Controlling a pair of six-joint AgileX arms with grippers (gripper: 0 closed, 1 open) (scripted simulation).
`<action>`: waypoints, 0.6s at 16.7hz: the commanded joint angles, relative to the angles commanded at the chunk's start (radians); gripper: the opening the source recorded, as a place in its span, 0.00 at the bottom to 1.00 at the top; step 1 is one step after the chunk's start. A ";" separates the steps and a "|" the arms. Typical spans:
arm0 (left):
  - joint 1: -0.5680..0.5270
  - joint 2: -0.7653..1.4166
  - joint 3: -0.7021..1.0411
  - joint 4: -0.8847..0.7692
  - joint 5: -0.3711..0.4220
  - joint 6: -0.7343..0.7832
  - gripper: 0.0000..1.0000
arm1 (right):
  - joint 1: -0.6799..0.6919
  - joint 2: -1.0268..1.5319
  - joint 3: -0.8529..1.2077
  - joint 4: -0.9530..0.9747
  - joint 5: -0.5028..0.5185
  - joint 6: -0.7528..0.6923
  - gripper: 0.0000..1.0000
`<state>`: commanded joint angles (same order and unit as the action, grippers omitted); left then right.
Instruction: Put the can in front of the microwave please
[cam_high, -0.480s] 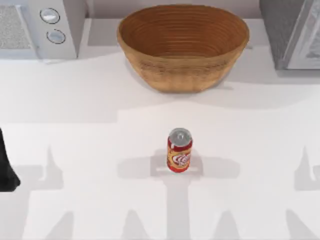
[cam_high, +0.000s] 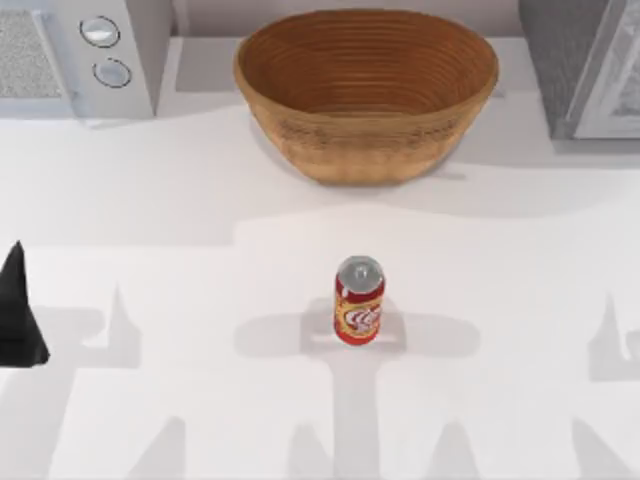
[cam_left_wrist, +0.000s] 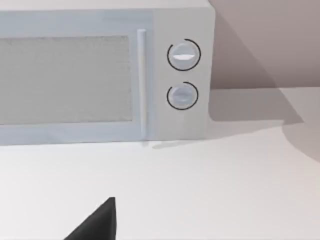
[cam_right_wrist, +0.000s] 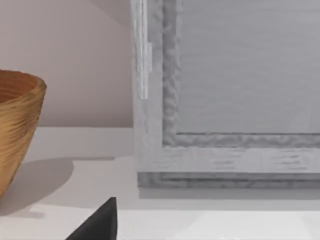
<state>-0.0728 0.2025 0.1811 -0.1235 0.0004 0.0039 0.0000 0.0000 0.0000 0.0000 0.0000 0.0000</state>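
The small red drink can with the swirl logo (cam_high: 359, 300) stands upright mid-desk on the white desk (cam_high: 200, 220), well apart from the light grey-white microwave with two silver dials (cam_high: 80, 55) at the far left. A round woven brown basket (cam_high: 366, 90) sits behind it. The left hand (cam_high: 20, 320) hangs at the left edge; can't tell if it's apart or together.

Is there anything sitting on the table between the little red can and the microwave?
No. In the top view, only bare white table lies between the can and the microwave. The basket stands off to the side, behind the can.
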 joint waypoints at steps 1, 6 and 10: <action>-0.023 0.065 0.058 -0.040 0.000 0.001 1.00 | 0.000 0.000 0.000 0.000 0.000 0.000 1.00; -0.169 0.472 0.425 -0.289 0.000 0.008 1.00 | 0.000 0.000 0.000 0.000 0.000 0.000 1.00; -0.307 0.859 0.776 -0.527 0.001 0.013 1.00 | 0.000 0.000 0.000 0.000 0.000 0.000 1.00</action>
<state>-0.3798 1.0618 0.9568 -0.6502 0.0011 0.0171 0.0000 0.0000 0.0000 0.0000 0.0000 0.0000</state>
